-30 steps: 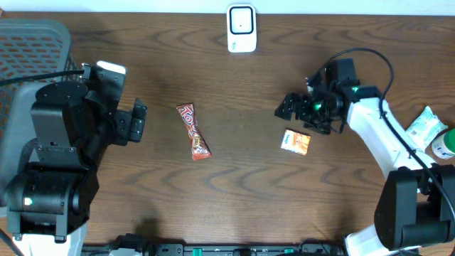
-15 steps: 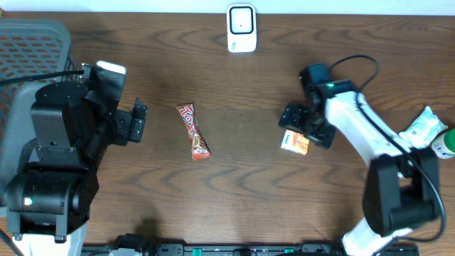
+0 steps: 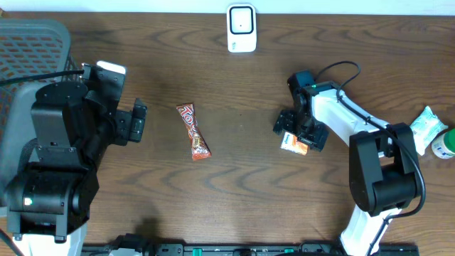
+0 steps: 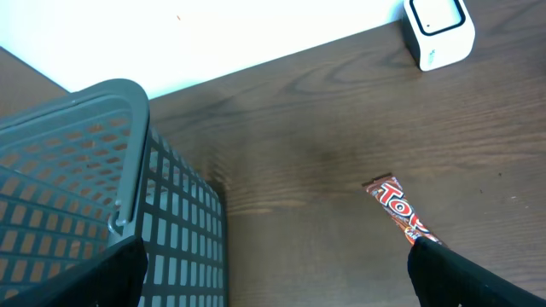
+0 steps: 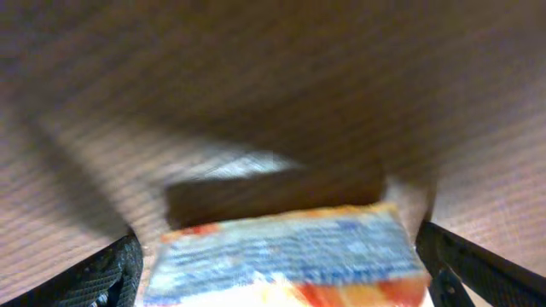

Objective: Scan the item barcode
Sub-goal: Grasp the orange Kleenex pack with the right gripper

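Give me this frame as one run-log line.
phase: pre-grasp | right gripper: open, straddling orange packet | left gripper: open, empty | candy bar: lying untouched | scanner: unused, far edge

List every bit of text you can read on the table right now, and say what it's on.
"To": white letters on the red candy bar; the rest of the word is not legible.
Orange-and-white packet: the print is blurred and unreadable.
White scanner: no readable marking.
Green-and-white pack: too small to read.
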Robot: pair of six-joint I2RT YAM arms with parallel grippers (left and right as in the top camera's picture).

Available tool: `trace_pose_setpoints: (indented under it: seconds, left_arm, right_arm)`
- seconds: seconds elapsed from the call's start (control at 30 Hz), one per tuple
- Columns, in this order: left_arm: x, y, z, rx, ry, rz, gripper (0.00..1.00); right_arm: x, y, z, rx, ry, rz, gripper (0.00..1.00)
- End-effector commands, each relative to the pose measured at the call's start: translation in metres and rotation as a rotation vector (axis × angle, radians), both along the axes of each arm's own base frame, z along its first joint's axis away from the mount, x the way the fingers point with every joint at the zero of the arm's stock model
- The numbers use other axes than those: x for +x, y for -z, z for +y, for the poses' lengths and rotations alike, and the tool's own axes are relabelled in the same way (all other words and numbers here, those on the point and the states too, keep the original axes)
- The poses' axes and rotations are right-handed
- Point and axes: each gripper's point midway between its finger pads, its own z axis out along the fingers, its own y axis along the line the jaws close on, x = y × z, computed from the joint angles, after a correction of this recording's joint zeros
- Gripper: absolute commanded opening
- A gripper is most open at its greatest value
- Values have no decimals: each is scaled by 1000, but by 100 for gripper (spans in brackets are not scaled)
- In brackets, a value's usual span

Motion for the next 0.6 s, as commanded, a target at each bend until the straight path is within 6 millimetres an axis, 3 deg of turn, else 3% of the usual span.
trace_pose_setpoints:
  seconds: [0.0,0.2,0.33,0.57]
  left_arm:
    - [0,2,1,-4,-2,5,98]
    - [0,2,1,-4,-2,5,98]
    - [0,2,1,-4,-2,5,98]
    - [0,2,1,-4,-2,5,98]
  right_arm:
    - [-7,16,-4,-37,-75,43,92]
    - [-10,16,-2,-28,-97,56,75]
    - [-15,16,3,9,-96,78,75]
    - [-25,9,39,222,-110,125,68]
